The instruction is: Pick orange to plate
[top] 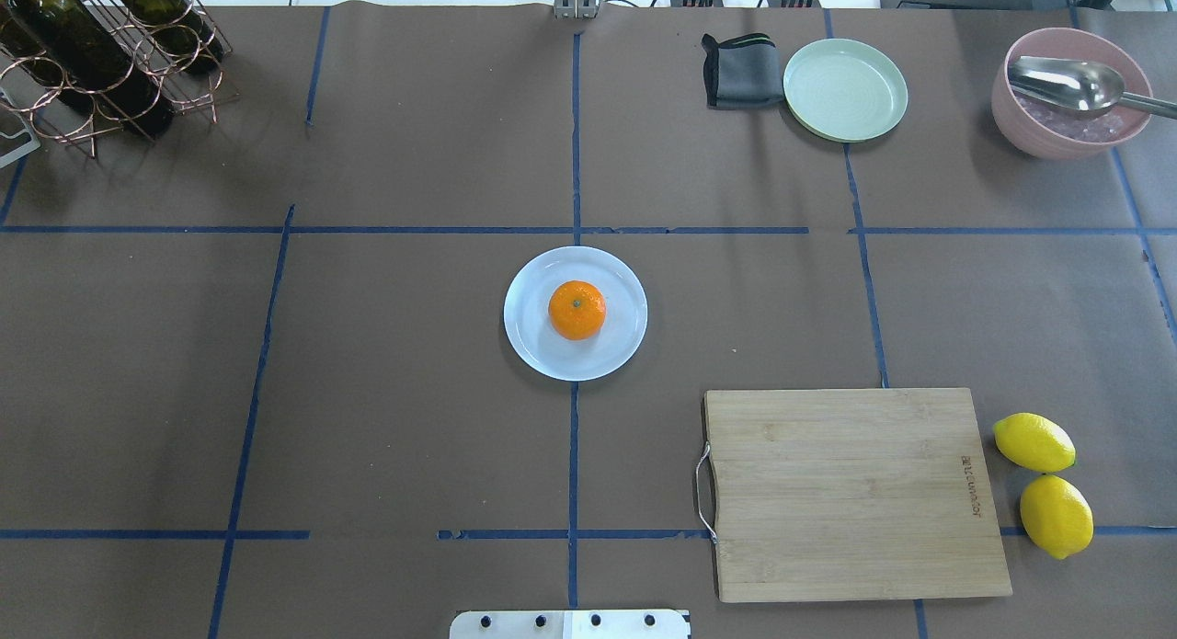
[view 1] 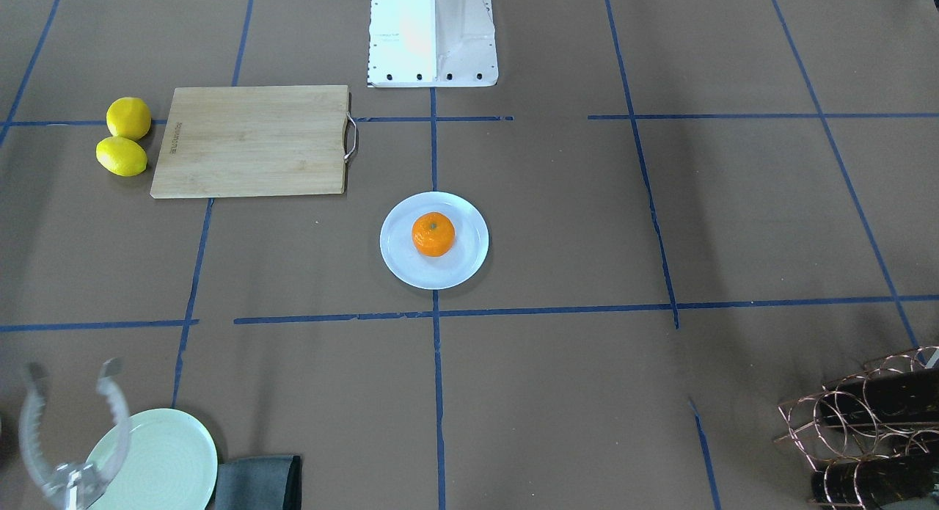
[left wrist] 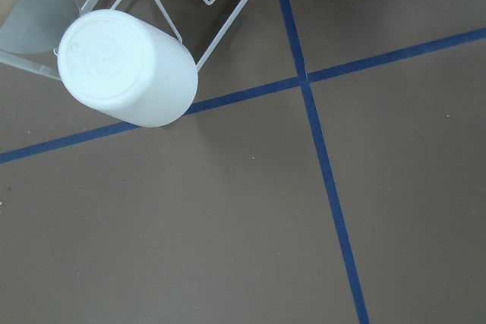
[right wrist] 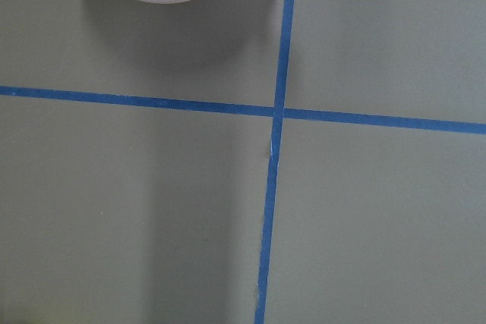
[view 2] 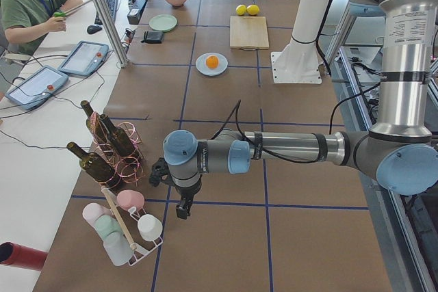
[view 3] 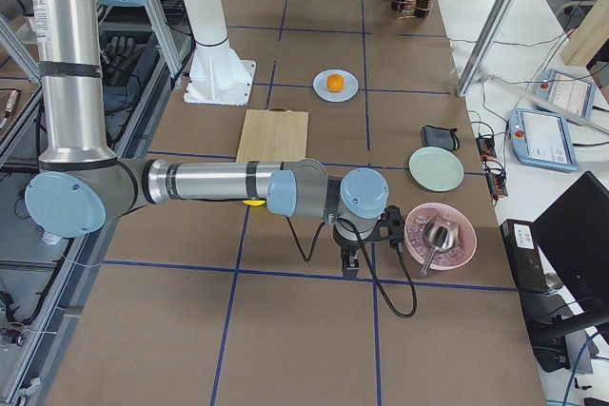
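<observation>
The orange (top: 577, 310) sits stem-dimple up in the middle of the pale bluish-white plate (top: 529, 345), at the table's centre; the pair also shows as the orange (view 1: 433, 234) on the plate (view 1: 396, 260). Neither arm is near it. My left gripper (view 2: 183, 206) hangs low over the table at the far left end, beside the cup rack; I cannot tell if it is open or shut. My right gripper (view 3: 349, 263) hangs over the table at the far right end, next to the pink bowl; its state cannot be told either. Both wrist views show no fingers.
A wooden cutting board (top: 855, 492) lies front right with two lemons (top: 1034, 441) beside it. A pale green plate (top: 844, 89), dark cloth (top: 740, 69) and pink bowl (top: 1067, 106) with a spoon stand back right. A wine-bottle rack (top: 101, 60) stands back left, a cup rack (view 2: 123, 223) beyond it.
</observation>
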Motion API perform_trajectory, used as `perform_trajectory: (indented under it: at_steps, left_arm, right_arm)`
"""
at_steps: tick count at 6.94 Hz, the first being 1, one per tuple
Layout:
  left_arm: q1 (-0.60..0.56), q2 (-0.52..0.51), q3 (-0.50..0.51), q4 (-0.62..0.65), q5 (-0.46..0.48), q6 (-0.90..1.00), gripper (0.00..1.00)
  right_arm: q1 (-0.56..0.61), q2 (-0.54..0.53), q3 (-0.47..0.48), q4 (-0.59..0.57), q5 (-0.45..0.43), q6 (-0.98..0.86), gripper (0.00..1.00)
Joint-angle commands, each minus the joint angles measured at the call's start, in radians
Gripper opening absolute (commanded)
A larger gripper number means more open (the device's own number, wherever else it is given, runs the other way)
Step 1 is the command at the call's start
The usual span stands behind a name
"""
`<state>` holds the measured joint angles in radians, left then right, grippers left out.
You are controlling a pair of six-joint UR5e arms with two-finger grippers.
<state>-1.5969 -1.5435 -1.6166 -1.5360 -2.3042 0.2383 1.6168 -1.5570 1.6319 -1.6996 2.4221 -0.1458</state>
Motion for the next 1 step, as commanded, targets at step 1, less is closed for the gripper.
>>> perform_trajectory:
  at_steps: [1]
  left_arm:
    - [0.0,-0.001,-0.005,0.034,-0.004,-0.051,1.0]
  right_arm:
    - [0.0,0.0,0.0,0.0,-0.002,0.0,1.0]
